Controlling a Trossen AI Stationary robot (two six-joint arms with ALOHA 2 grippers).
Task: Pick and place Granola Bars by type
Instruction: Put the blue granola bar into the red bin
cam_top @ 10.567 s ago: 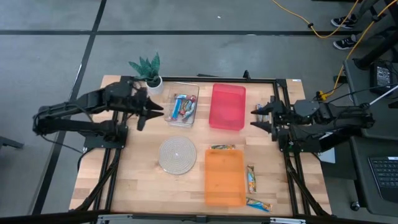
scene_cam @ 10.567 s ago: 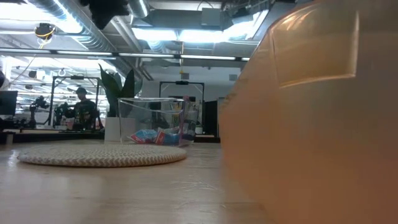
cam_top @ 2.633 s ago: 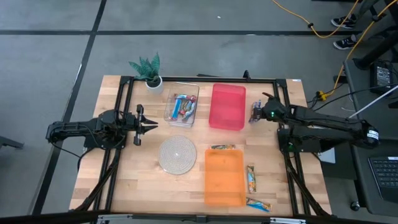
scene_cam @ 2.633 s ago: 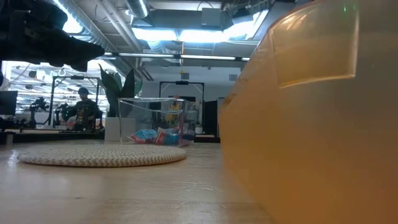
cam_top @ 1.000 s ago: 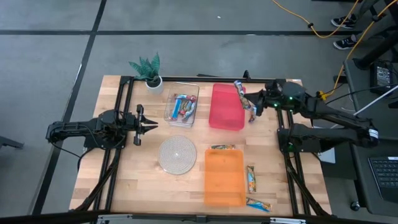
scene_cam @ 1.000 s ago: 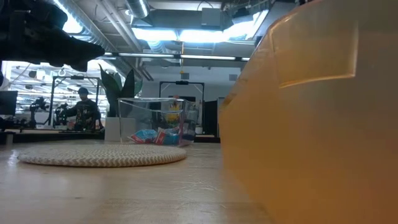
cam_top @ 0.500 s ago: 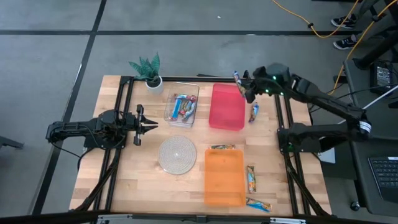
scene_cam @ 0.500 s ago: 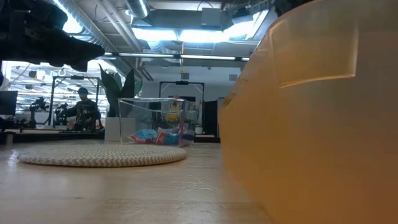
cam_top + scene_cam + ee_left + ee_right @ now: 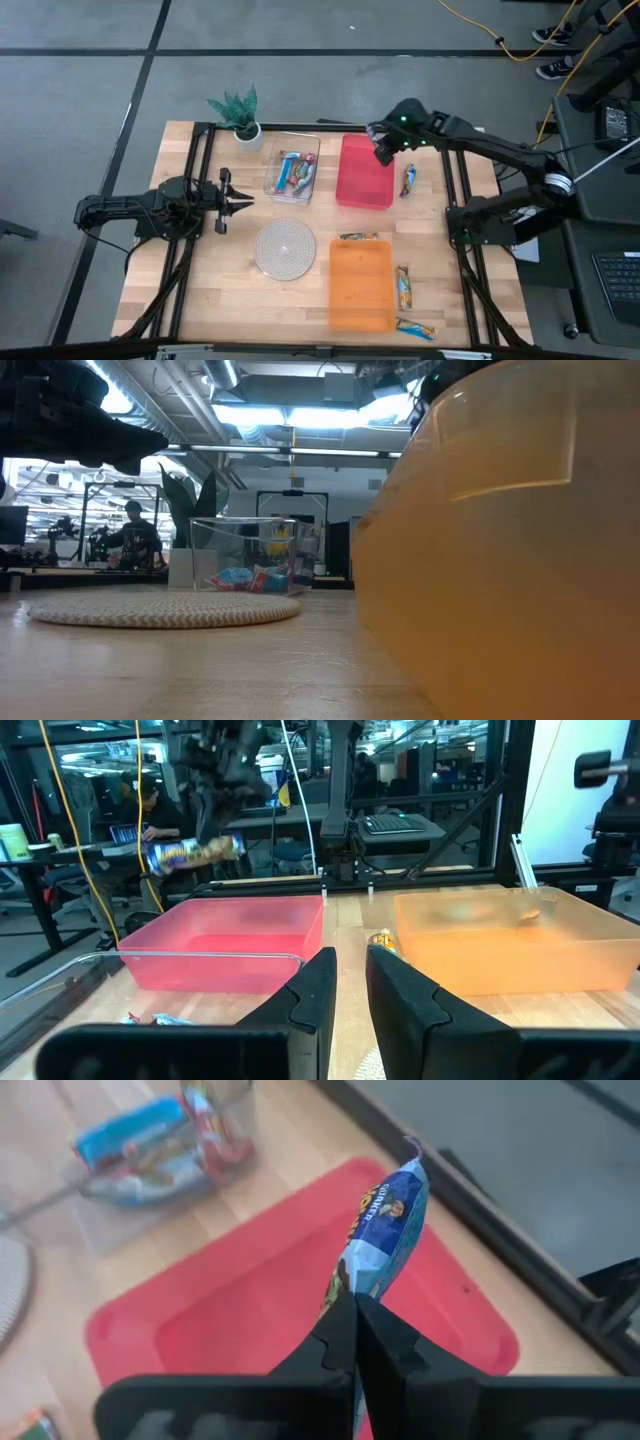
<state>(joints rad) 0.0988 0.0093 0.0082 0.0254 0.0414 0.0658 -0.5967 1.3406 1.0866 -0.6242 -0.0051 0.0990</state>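
While the right gripper [image 9: 352, 1312] hangs over the far end of the red bin [image 9: 365, 185], its fingers are pinched together on one blue-wrapped granola bar [image 9: 378, 1240], held clear above the bin floor.

- Red bin: no bars visible inside; the held bar appears destined here, release not yet made.
- Clear bin [image 9: 291, 168], just left of the red bin: several bars [image 9: 291, 172] already inside, blue and red-brown wrappers.
- Loose bar [image 9: 409, 180], on the table just right of the red bin: unsorted.
- Orange bin [image 9: 361, 288], nearer than the red bin: looks empty; three bars [image 9: 403, 285] lie against its outer sides, unsorted.
- Judgement: sorting is under halfway.
- Right arm: stretched from the table's right edge toward the red bin, wrist tipped downward.
- Left gripper [image 9: 232, 201]: parked well left of the red bin, fingers nearly closed, holding nothing.
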